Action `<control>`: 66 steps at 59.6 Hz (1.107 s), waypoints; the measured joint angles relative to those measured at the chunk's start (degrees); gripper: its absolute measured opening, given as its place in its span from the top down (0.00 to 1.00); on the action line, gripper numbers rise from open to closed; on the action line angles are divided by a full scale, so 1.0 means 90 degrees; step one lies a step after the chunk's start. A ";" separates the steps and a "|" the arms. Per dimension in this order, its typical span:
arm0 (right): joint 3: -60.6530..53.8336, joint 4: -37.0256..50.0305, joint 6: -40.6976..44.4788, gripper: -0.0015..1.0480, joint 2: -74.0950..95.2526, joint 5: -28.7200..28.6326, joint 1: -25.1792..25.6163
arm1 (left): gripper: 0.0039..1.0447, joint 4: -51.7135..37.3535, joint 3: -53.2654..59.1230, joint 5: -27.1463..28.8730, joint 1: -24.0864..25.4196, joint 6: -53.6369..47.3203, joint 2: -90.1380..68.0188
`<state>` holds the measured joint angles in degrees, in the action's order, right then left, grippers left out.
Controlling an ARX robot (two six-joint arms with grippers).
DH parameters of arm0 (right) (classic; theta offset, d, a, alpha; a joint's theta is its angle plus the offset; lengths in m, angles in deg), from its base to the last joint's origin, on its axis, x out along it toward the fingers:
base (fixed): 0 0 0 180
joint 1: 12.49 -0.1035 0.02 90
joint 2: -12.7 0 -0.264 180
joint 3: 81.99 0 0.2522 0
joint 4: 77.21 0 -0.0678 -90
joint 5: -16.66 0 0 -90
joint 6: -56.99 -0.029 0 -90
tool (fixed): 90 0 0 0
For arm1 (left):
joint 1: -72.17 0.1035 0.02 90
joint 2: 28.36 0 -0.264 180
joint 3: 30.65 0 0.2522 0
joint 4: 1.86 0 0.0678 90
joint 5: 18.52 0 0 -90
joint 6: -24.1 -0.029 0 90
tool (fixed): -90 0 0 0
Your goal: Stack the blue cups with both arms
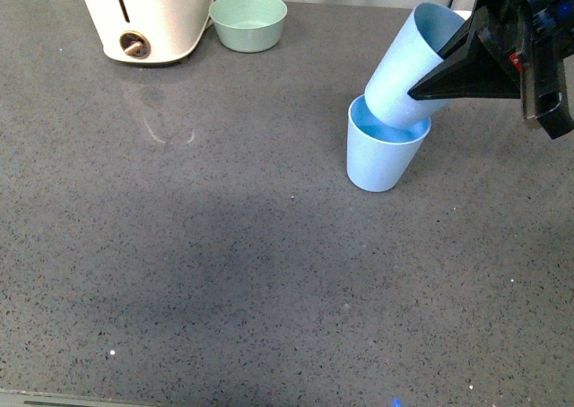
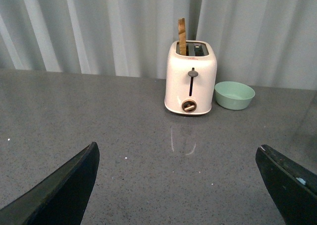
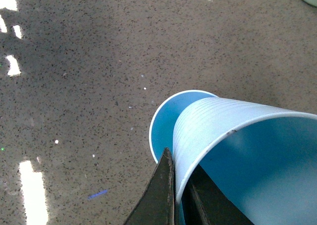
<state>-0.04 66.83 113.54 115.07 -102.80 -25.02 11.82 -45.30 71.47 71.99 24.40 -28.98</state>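
Blue tilted cup (image 1: 399, 66), rim clenched by right claw (image 3: 177, 183), dips into upright cup (image 1: 381, 160); left claw (image 2: 177, 148) gapes.

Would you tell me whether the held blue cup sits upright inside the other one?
No, the held cup leans sideways, with only its base inside the standing cup.

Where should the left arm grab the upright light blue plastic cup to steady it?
I'd take the upright light blue plastic cup by its lower wall, from the robot's left; the tilted blue cup in the right tool sits in its mouth and blocks the right side.
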 joint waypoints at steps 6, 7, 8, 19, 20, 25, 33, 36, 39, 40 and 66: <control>0.0002 -0.0022 0.0000 0.98 0.0087 0.0085 -0.0049 | 0.08 0.0000 0.0000 0.0000 0.0000 0.0000 0.0000; 0.0005 -0.0034 0.0000 0.98 0.0100 0.0107 -0.0058 | 0.08 0.0000 0.0000 0.0000 0.0000 0.0000 0.0000; 0.0007 -0.0039 0.0000 0.98 0.0117 0.0131 -0.0068 | 0.08 0.0000 0.0000 0.0000 0.0000 0.0000 0.0000; 0.0073 0.0044 -0.0051 0.88 0.0221 0.0321 -0.0114 | 0.08 0.0000 0.0000 0.0000 0.0000 -0.0002 0.0000; 0.0075 0.0051 -0.0061 0.85 0.0223 0.0323 -0.0114 | 0.08 0.0000 0.0000 0.0000 0.0000 0.0000 0.0000; 0.0097 0.0090 -0.0160 0.70 0.0228 0.0323 -0.0131 | 0.08 0.0000 0.0000 0.0000 0.0000 0.0000 0.0000; 0.0175 0.0097 -0.0253 0.51 0.0228 0.0304 -0.0155 | 0.08 0.0000 0.0000 0.0000 0.0000 0.0000 0.0000; 0.0204 0.0126 -0.0308 0.44 0.0228 0.0289 -0.0153 | 0.08 0.0000 0.0000 0.0000 0.0000 0.0000 0.0000; 0.0216 0.0170 -0.0367 0.36 0.0189 0.0245 -0.0134 | 0.08 0.0000 0.0000 0.0000 0.0000 0.0000 0.0000; 0.0216 0.0175 -0.0379 0.34 0.0182 0.0228 -0.0126 | 0.08 0.0000 0.0000 0.0000 0.0000 0.0000 0.0000; -0.1394 0.2089 -0.2198 0.09 -0.2499 -0.1195 0.1705 | 0.08 0.0000 0.0000 0.0000 0.0000 0.0000 0.0000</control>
<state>-12.59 85.63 93.76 92.58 -113.55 -9.68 11.82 -45.30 71.47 71.99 24.40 -28.98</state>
